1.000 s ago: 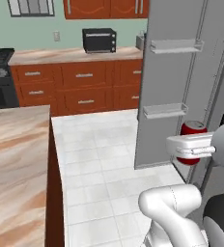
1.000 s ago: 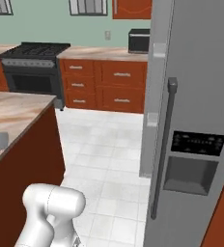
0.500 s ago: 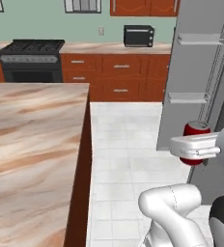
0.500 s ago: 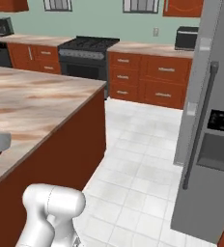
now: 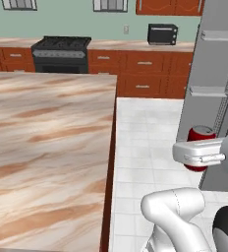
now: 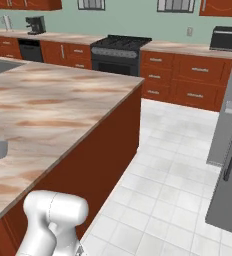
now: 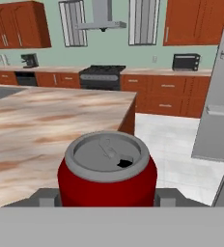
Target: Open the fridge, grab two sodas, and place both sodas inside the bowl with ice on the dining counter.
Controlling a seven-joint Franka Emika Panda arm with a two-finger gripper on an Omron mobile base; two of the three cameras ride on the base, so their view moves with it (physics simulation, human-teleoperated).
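Soda can (image 7: 107, 171) sits pinched between the two dark tips of the pincer (image 5: 200, 153), upright, its silver top and pull tab facing the hand camera. From the left base camera its red body shows above and below the white hand, held in the air over the tiled floor (image 5: 150, 128), just off the edge of the dining counter (image 5: 47, 147) and in front of the open fridge (image 5: 216, 74).

The can is a smooth, hard cylinder gripped on its curved sides by narrow tips, so I judge that a sharp swing of the arm or a jolt of the base could let it twist or slide down out of the grip; over tile it would roll away. A second risk is the counter edge: the can hangs near the level of the slab, and carrying it across too low could knock it against the corner. The open fridge door (image 5: 209, 93) stands close beside the arm, so a wide turn could clip its shelves. No bowl is visible from here, so the drop point cannot be judged yet.

The counter is a broad flat slab, polished and marbled in tan and pink, on a reddish-brown wood base (image 6: 103, 150). The floor is glossy pale tile. Beyond stand wood cabinets (image 5: 145, 74), a black stove (image 5: 62, 51), and a dark toaster oven (image 5: 162, 34).
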